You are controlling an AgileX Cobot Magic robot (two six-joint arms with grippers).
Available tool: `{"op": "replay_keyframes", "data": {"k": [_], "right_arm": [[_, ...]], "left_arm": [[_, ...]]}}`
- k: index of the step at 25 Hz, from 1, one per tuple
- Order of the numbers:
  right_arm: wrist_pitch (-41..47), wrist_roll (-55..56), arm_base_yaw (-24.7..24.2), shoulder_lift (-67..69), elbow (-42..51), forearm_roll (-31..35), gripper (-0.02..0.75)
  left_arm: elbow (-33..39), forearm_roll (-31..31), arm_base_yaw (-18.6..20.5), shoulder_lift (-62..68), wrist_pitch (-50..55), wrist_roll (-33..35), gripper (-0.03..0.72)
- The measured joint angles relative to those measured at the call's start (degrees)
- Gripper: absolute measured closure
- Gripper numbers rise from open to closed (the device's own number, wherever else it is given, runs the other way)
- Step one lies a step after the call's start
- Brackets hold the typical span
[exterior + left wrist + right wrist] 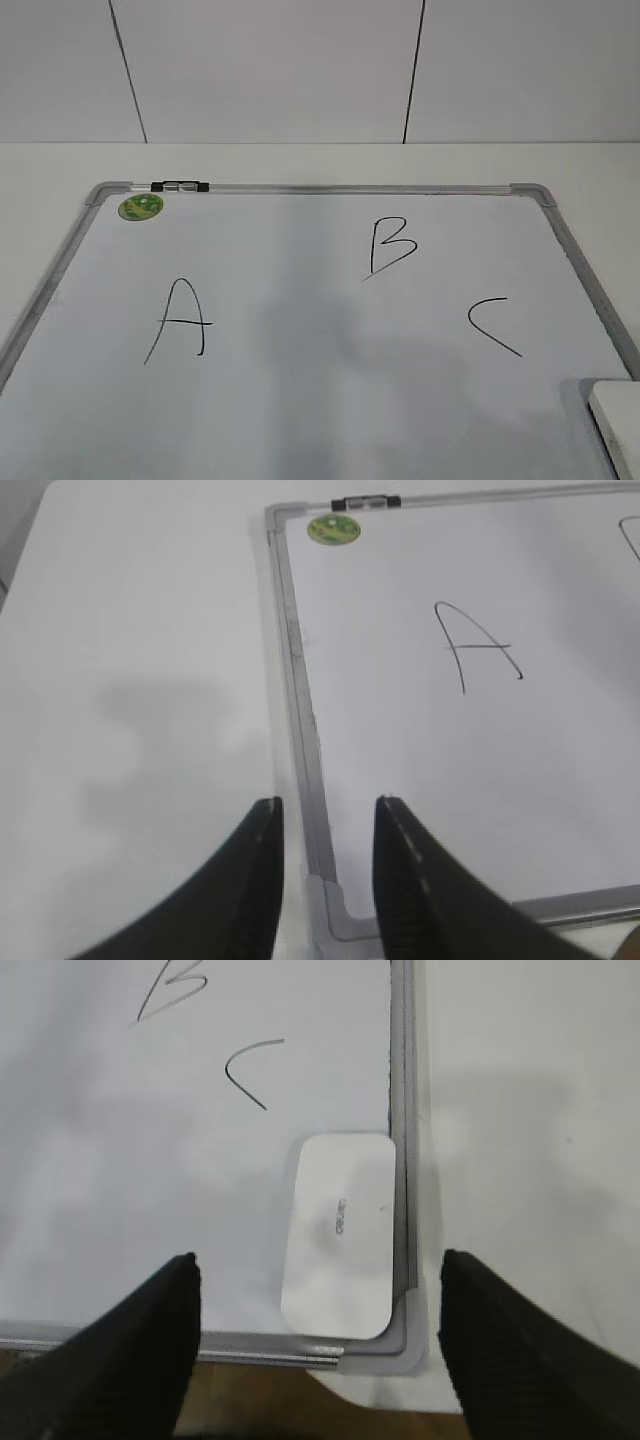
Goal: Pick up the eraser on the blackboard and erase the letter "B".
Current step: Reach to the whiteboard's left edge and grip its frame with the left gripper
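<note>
The blackboard [320, 400] is a white dry-erase board with a silver-grey frame, lying flat on the table. The black letter "B" [390, 245] is at its upper middle and also shows in the right wrist view [175, 990]. The white eraser [338, 1235] lies flat in the board's near right corner, against the frame; its edge shows in the exterior view [617, 420]. My right gripper [318, 1265] is open and empty, above the eraser's near end. My left gripper [325, 815] is open and empty over the board's near left corner. Neither arm shows in the exterior view.
A black "A" [178, 320] sits at the board's left and an angular "C" [492, 325] at its right. A round green sticker [140, 207] and a black clip [180, 186] are at the far left corner. The white table [130, 680] surrounds the board.
</note>
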Motion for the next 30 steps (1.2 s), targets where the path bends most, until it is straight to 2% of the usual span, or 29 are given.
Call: {"op": "replay_keyframes", "data": {"k": [4, 15, 24, 30], "right_arm": [[2.93, 0.66, 0.00, 8.03, -2.74, 0.09, 0.167], [2.86, 3.81, 0.00, 29.84, -4.83, 0.35, 0.166], [2.57, 3.95, 0.00, 33.69, -4.83, 0.81, 0.167], [2.57, 3.95, 0.00, 33.69, -4.83, 0.81, 0.166]], "left_arm": [[-0.82, 0.00, 0.00, 8.51, 0.67, 0.00, 0.450], [-8.88, 1.61, 0.00, 25.38, 5.18, -0.79, 0.450], [-20.91, 2.19, 0.00, 49.99, 7.77, -2.96, 0.450], [-28.05, 3.45, 0.00, 66.50, 2.05, -2.96, 0.450]]}}
